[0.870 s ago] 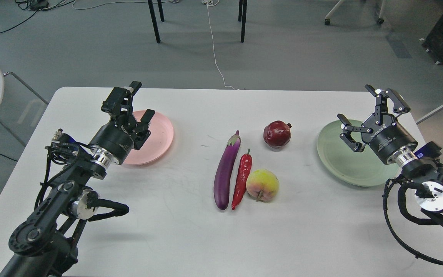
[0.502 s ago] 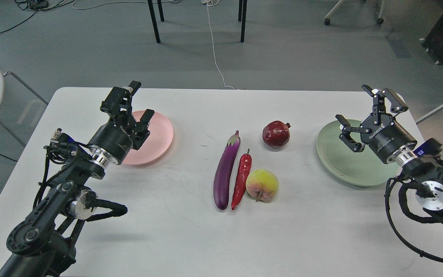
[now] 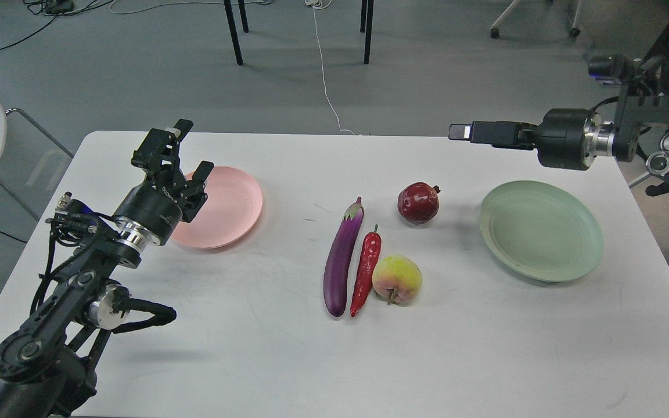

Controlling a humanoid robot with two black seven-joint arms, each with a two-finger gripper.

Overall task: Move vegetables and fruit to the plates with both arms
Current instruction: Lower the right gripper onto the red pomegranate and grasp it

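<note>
Eggplant [image 3: 343,258], chili [image 3: 366,270], peach [image 3: 397,280] and pomegranate [image 3: 418,202] all lie on the bench [image 3: 253,348], between both empty plates; nothing transferred. Left gripper [image 3: 180,157] spread wide and empty; right gripper [image 3: 474,132] edge-on, can't tell

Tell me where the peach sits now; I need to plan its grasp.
In the head view the peach lies on the table just right of centre, touching the chili pepper on its left, with the pomegranate behind it.
</note>
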